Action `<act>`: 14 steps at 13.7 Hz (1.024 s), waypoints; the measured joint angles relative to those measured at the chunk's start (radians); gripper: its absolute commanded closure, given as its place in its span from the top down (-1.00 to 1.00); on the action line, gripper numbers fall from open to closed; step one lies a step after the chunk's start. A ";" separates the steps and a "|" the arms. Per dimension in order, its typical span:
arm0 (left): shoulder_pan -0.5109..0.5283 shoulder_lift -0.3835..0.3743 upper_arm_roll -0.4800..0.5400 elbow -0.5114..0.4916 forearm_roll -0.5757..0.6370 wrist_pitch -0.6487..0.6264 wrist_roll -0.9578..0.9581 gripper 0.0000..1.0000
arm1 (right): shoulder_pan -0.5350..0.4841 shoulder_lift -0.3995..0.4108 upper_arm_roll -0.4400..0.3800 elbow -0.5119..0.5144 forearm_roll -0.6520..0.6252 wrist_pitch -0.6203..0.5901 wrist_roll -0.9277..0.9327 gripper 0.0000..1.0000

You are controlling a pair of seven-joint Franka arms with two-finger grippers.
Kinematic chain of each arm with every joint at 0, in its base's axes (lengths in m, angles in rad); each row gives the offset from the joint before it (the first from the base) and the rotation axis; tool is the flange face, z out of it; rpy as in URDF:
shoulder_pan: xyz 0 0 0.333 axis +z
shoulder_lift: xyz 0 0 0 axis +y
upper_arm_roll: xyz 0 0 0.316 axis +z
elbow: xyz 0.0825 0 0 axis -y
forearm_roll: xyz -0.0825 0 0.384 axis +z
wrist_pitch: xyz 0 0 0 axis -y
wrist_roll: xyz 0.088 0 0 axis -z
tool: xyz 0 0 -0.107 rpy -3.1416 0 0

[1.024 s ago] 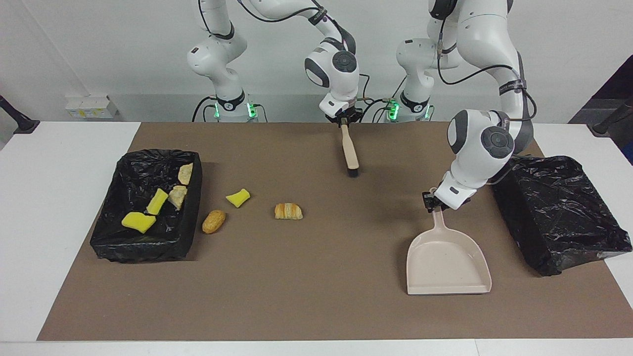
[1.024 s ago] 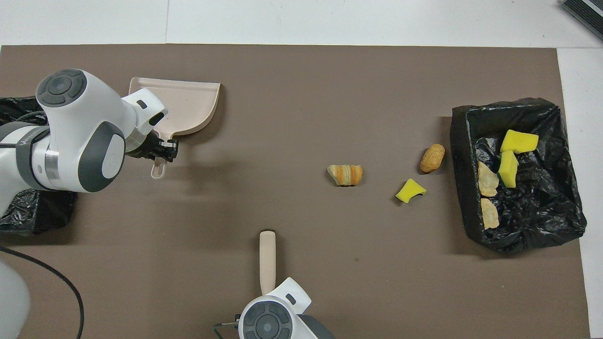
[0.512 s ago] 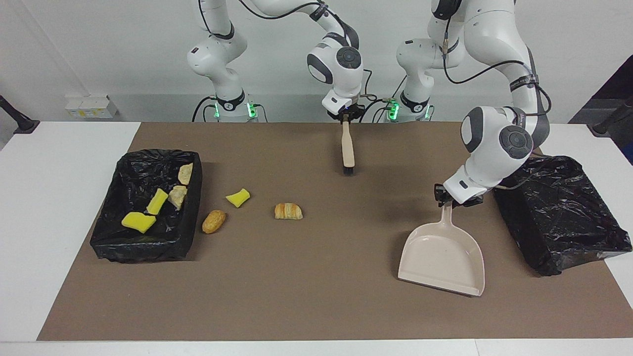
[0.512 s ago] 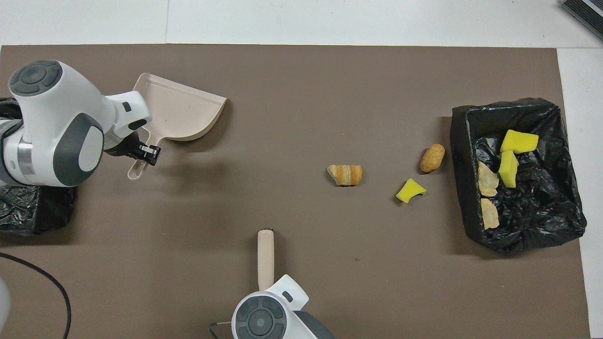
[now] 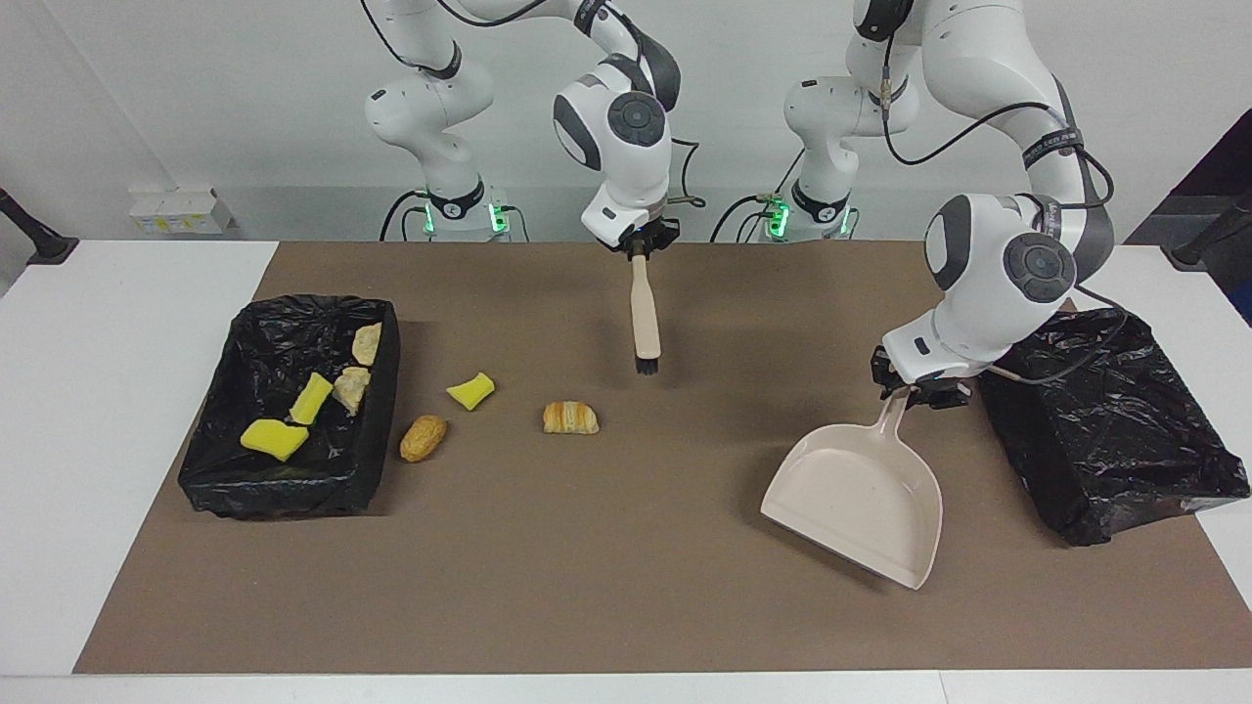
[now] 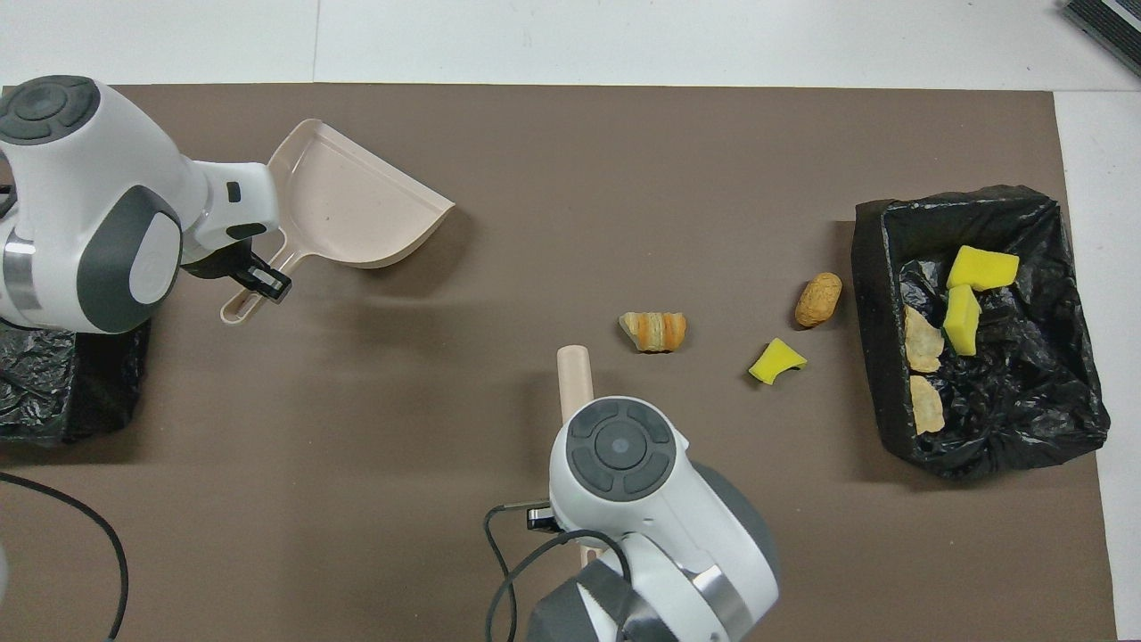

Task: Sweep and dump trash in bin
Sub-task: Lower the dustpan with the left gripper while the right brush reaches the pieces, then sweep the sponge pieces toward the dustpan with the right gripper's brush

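Three pieces of trash lie on the brown mat: a croissant bit (image 5: 570,418) (image 6: 653,331), a yellow sponge chunk (image 5: 470,390) (image 6: 776,361) and a brown bread bit (image 5: 423,437) (image 6: 818,299). Beside them, at the right arm's end, stands a black-lined bin (image 5: 284,494) (image 6: 869,285) with several more pieces in it. My right gripper (image 5: 641,246) is shut on the handle of a beige brush (image 5: 646,318) (image 6: 575,374), which hangs bristles-down near the croissant bit. My left gripper (image 5: 916,391) (image 6: 258,278) is shut on the handle of the beige dustpan (image 5: 856,499) (image 6: 352,209).
A second black bag-covered box (image 5: 1105,420) (image 6: 53,392) sits at the left arm's end, right beside the left wrist. The brown mat (image 5: 626,587) covers most of the white table. A cable (image 6: 89,535) trails by the left arm.
The right arm has carried the brush out over the mat toward the croissant bit. The left gripper has turned the dustpan so its mouth angles toward the trash.
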 measured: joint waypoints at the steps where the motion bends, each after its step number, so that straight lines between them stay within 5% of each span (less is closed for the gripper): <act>1: -0.023 0.003 -0.008 0.000 0.000 0.000 0.025 -1.00 | -0.028 -0.005 -0.001 0.020 -0.032 -0.038 -0.021 -1.00; 7: -0.173 0.003 -0.019 0.000 0.015 -0.069 0.169 -1.00 | -0.216 -0.002 -0.004 0.078 -0.289 -0.166 -0.156 -1.00; 14: -0.206 0.002 -0.021 -0.022 0.025 -0.076 0.251 -1.00 | -0.402 -0.003 -0.004 -0.015 -0.370 -0.195 -0.162 -1.00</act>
